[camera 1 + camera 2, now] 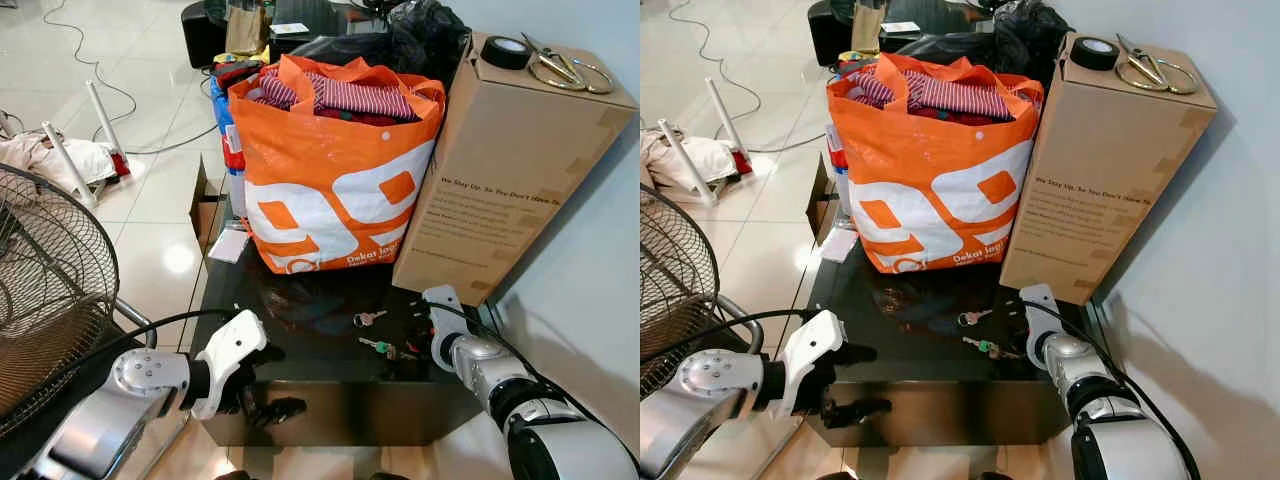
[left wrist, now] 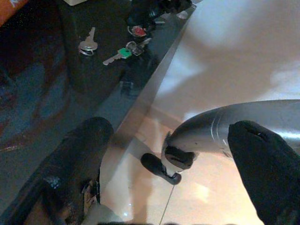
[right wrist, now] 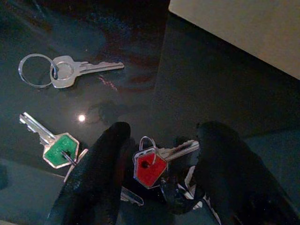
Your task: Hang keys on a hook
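Note:
Several keys lie on the glossy black table near its right front corner, among them a plain silver key on a ring, a green-capped key and a red-capped key. My right gripper is down at the table top, open, with one black finger on each side of the red-capped key. In the left eye view the silver key and green key lie just left of that gripper. My left gripper hangs open and holds nothing at the table's front left edge.
An orange shopping bag full of clothes and a tall cardboard box with a tape roll and scissors on top stand at the back of the table. A fan is at the left, a white wall at the right.

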Available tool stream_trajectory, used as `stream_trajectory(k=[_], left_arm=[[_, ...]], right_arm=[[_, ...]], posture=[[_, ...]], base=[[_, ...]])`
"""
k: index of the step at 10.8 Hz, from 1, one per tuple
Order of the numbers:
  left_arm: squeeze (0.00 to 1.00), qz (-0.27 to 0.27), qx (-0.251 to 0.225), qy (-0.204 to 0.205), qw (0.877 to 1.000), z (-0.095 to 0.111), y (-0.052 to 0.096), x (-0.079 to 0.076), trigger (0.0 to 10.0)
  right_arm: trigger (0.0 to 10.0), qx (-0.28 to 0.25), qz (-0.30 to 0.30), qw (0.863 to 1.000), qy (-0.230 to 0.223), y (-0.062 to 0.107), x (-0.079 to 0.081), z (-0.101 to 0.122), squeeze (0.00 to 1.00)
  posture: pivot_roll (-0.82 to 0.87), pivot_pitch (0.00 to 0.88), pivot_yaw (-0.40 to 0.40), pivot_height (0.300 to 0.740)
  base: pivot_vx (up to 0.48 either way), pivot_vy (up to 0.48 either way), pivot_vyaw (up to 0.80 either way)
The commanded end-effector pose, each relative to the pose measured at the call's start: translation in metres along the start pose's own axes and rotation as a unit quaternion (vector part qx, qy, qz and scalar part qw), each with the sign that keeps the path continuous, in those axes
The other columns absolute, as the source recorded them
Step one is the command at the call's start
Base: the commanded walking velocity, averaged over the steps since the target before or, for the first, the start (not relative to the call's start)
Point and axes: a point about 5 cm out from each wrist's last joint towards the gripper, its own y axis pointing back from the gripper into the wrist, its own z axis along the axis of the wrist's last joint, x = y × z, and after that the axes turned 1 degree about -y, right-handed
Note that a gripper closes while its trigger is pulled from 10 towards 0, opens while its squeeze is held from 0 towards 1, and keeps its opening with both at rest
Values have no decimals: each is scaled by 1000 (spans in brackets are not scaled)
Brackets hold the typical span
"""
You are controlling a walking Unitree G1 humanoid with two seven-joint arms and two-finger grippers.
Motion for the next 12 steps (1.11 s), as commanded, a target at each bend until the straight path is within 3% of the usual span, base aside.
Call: stream_trajectory(k=[1,5,12], left_arm=[[169,1,-2,-2,1000,2,3,-2,10000],[169,0,1,8,1000,1,8,-7,10000],[173,-7,14,22,1000,0,20,-14,10000]], right_arm=[[10000,8,1,1000,7,1,-1,-3,0],[10000,22,-15,999,26,1,-3,-11,0],[10000,17,-16,1000,-1,-1,7,-20,0]], posture=[[60,0,-76,740],[64,39,-71,740],[87,120,-48,740]], base=[[0,0,0],[0,0,0],[0,0,0]])
